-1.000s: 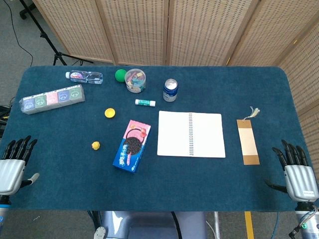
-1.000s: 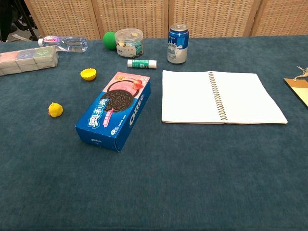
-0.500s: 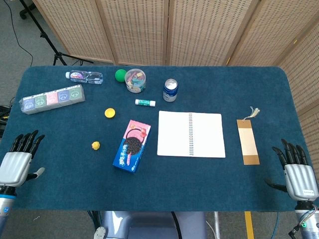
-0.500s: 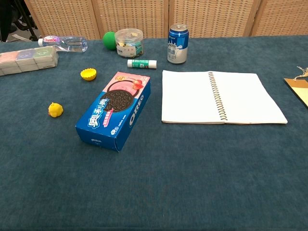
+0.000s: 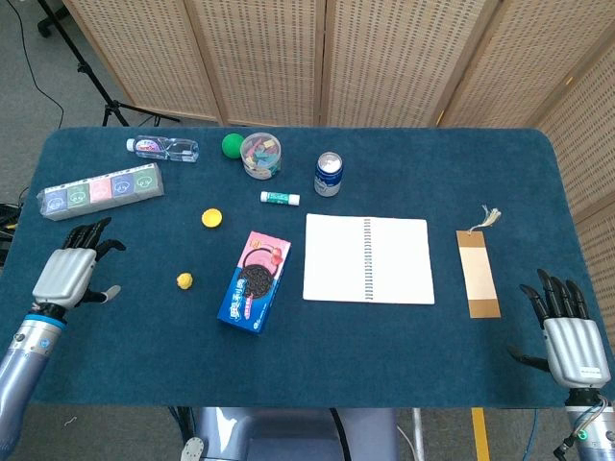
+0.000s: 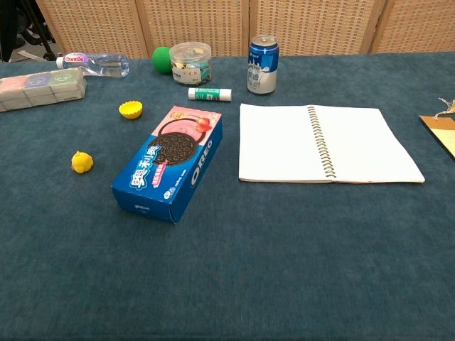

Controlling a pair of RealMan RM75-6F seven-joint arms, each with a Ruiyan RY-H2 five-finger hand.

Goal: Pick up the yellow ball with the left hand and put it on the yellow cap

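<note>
**Inspector:** Left hand (image 5: 67, 272) sits over the near-left part of the worktop (image 5: 384, 355), fingers spread, nothing in it. It lies left of the yellow ball (image 5: 184, 279) and well apart from it. Only the head view shows it.

**Assessor:** And the right hand (image 5: 571, 338)?

**Inspector:** At the near-right corner, fingers apart, likewise holding nothing. It has no part in this task.

**Assessor:** Position of the task items?

**Inspector:** Ball rests free on the blue cloth, just left of the Oreo box (image 5: 255, 280) but not touching it. Yellow cap (image 5: 212, 217) lies farther back, slightly right of the ball, open side up in the chest view. Pickup not yet made, in my judgement.

**Assessor:** Risks from here?

**Inspector:** Three. First, the ball is small and roughly round; a fingertip arriving off-centre could roll it, possibly against the box, where the fingers would have little room. Second, the box itself stands near the approach line, so a wide sweep of the fingers could nudge it. Third, the cap is shallow and light; setting the ball down at an angle or off-centre could tip the cap or let the ball roll off its rim.

**Assessor:** Anything else nearby?

**Inspector:** Row of packets (image 5: 99, 190) far left, clear of the likely path.
</note>
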